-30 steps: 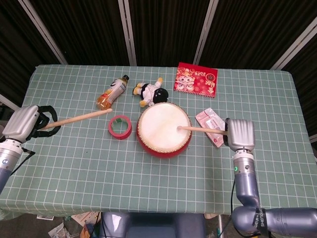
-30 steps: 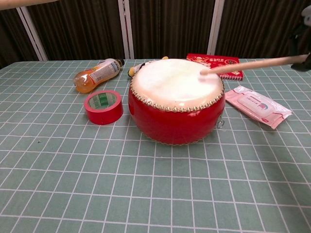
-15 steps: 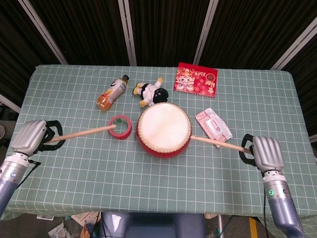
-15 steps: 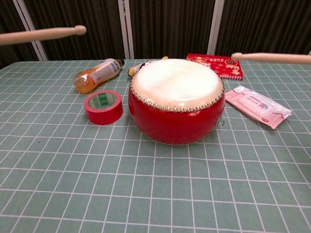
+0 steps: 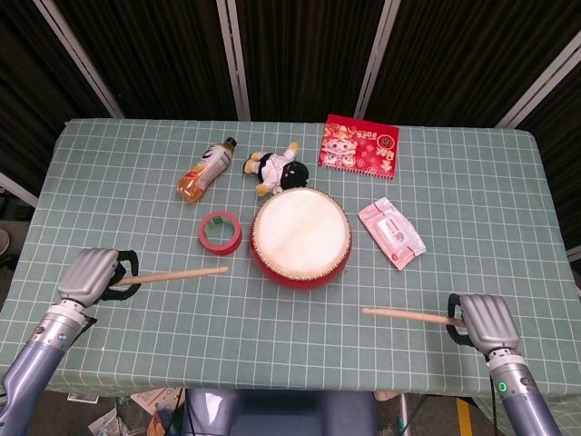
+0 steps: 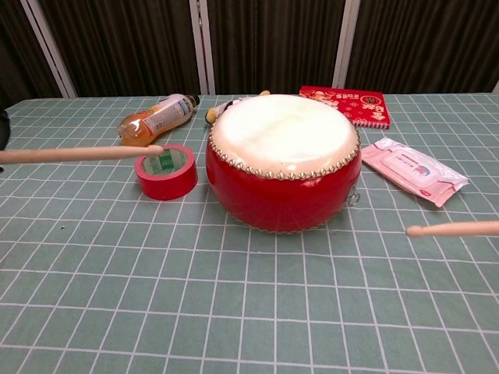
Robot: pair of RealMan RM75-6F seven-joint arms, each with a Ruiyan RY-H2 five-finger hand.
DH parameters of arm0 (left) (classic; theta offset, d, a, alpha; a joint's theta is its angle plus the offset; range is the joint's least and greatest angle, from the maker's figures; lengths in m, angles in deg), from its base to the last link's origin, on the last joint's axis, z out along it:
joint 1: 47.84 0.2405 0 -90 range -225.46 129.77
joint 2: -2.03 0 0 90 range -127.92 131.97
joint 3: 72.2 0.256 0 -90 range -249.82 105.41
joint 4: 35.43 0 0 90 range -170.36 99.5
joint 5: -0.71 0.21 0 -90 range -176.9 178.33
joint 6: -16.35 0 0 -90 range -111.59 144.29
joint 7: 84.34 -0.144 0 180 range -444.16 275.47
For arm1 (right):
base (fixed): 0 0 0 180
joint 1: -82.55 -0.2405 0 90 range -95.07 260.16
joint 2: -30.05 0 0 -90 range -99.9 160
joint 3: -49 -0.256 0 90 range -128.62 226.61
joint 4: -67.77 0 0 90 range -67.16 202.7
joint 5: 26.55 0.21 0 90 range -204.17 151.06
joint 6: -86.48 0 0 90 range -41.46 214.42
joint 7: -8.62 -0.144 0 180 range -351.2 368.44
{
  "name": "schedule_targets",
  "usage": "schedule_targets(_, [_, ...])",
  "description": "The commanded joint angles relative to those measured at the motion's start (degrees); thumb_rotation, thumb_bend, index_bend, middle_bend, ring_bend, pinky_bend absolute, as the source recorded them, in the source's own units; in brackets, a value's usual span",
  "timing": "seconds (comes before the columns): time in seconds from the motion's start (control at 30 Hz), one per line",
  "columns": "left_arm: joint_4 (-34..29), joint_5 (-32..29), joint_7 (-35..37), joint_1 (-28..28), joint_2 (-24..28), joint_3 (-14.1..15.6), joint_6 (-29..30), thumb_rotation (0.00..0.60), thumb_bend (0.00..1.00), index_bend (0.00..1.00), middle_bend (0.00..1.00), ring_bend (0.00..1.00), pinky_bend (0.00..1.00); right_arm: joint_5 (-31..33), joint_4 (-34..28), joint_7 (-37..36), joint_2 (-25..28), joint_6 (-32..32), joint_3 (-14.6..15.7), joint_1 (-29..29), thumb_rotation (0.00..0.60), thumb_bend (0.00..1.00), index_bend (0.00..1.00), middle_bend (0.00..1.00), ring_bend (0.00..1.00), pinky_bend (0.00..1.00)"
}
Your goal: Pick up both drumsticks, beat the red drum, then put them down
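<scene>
Two drumsticks (image 5: 172,274) (image 5: 407,316) are gripped, one by the left hand (image 5: 91,274), one by the right hand (image 5: 486,321), either side of the red drum (image 5: 300,238).

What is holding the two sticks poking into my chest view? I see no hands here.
Observer: The left hand grips the left stick by its butt end, at the front left.
Operator: And the other stick?
Observer: The right hand grips the right stick the same way, at the front right.
Operator: What is half hidden behind the drum?
Observer: A small doll lies there, between the bottle and the red booklet.
</scene>
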Motion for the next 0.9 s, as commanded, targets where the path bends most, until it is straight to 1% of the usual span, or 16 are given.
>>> schedule_targets(0.03, [2.6, -1.5, -3.8, -2.3, -4.3, -0.3, -1.8, 0.600, 0.61, 0.77, 1.00, 1.00, 1.00, 1.0, 1.8, 1.4, -1.8, 1.5, -0.2, 0.4, 0.600, 0.86, 1.00, 1.00, 1.00, 1.00])
schedule_targets(0.27, [5.2, -5.5, -11.4, -5.7, -11.4, -0.4, -3.5, 0.600, 0.59, 0.75, 1.00, 1.00, 1.00, 1.5, 4.1, 1.1, -3.0, 3.3, -0.9, 1.3, 0.600, 0.86, 1.00, 1.00, 1.00, 0.98])
schedule_targets(0.4, [6.3, -7.1, -14.7, -6.9, -14.0, 0.1, -4.1, 0.600, 0.55, 0.73, 1.00, 1.00, 1.00, 1.5, 4.7, 1.1, -3.3, 4.2, -1.3, 1.6, 0.600, 0.86, 0.99, 1.00, 1.00, 0.95])
schedule_targets(0.47, [6.9, -7.9, -15.9, -7.4, -14.7, 0.4, -4.6, 0.600, 0.50, 0.69, 0.99, 0.99, 1.00, 1.5, 5.1, 1.4, -3.5, 4.4, -1.5, 1.6, 0.600, 0.86, 0.94, 1.00, 0.99, 0.92])
schedule_targets(0.5, [7.0, -8.1, -16.4, -7.6, -15.0, 0.6, -4.8, 0.600, 0.48, 0.67, 0.97, 0.97, 1.00, 1.6, 5.2, 1.6, -3.6, 4.6, -1.6, 1.6, 0.600, 0.85, 0.89, 0.98, 0.97, 0.88])
schedule_targets(0.53, [7.3, -8.6, -17.1, -7.9, -15.3, 0.8, -5.0, 0.600, 0.45, 0.62, 0.92, 0.93, 0.99, 1.9, 5.6, 1.9, -3.8, 4.8, -1.7, 1.7, 0.600, 0.83, 0.84, 0.96, 0.94, 0.85])
schedule_targets(0.57, [7.4, -9.0, -17.6, -8.1, -15.4, 1.0, -5.2, 0.600, 0.41, 0.56, 0.85, 0.87, 0.97, 2.3, 5.8, 2.2, -3.8, 5.1, -1.6, 1.7, 0.600, 0.81, 0.78, 0.92, 0.90, 0.80])
schedule_targets(0.6, [7.4, -9.8, -18.4, -8.3, -15.4, 1.3, -5.5, 0.600, 0.39, 0.53, 0.80, 0.83, 0.95, 2.8, 5.9, 2.6, -3.8, 5.6, -1.6, 1.6, 0.600, 0.78, 0.73, 0.88, 0.86, 0.76])
schedule_targets(0.7, [6.8, -11.7, -20.7, -8.9, -14.9, 1.9, -5.8, 0.600, 0.31, 0.43, 0.63, 0.71, 0.83, 3.8, 6.2, 3.5, -3.8, 6.3, -1.8, 1.5, 0.600, 0.74, 0.67, 0.82, 0.80, 0.66])
schedule_targets(0.8, [5.9, -13.3, -22.8, -9.3, -14.0, 2.5, -5.5, 0.600, 0.27, 0.38, 0.53, 0.63, 0.74, 4.2, 6.3, 4.0, -3.8, 6.7, -2.0, 1.6, 0.600, 0.69, 0.59, 0.75, 0.73, 0.56])
schedule_targets(0.9, [4.6, -14.7, -23.5, -9.4, -12.9, 2.8, -5.2, 0.600, 0.22, 0.33, 0.44, 0.54, 0.63, 4.3, 6.4, 5.1, -3.9, 6.9, -1.9, 1.7, 0.600, 0.62, 0.53, 0.67, 0.66, 0.49])
